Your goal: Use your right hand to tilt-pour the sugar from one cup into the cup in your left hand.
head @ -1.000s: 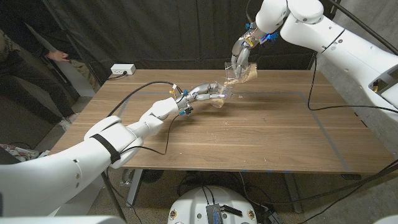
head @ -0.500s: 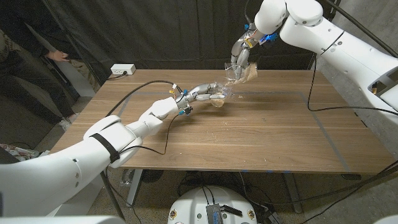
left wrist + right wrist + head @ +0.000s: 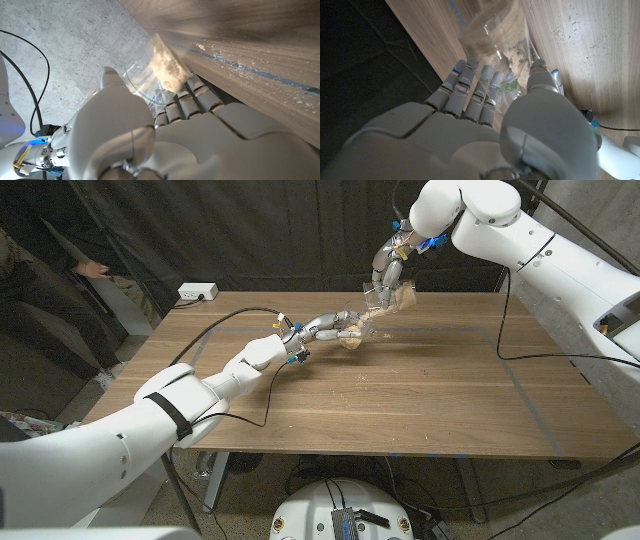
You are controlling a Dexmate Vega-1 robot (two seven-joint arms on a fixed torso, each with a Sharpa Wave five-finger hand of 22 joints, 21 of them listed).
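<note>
The pour looks to be under way but not finished. Over the far middle of the wooden worktop (image 3: 400, 390), the right hand (image 3: 388, 275) grasps a clear pouring cup (image 3: 378, 302) with its fingers (image 3: 470, 92) wrapped around the wall, holding it raised and tilted, its open mouth turned down toward about 8 o'clock. Just below that mouth, at 7 o'clock from it, the left hand (image 3: 325, 327) grips the receiving cup (image 3: 351, 335), the two cups very near each other; whether their rims touch I cannot tell. In the left wrist view a pale heap of sugar (image 3: 167, 67) sits inside the receiving cup, so part of the transfer seems done. In the right wrist view brownish sugar clings to the pouring cup's inner wall and clumps lie lower inside it, so some appears to remain to be tipped out. Loose grains (image 3: 250, 70) lie scattered on the worktop near the cups, a small spill. What is left, by my judgement, is a steeper tilt to empty the remainder, then righting the pouring cup.
</note>
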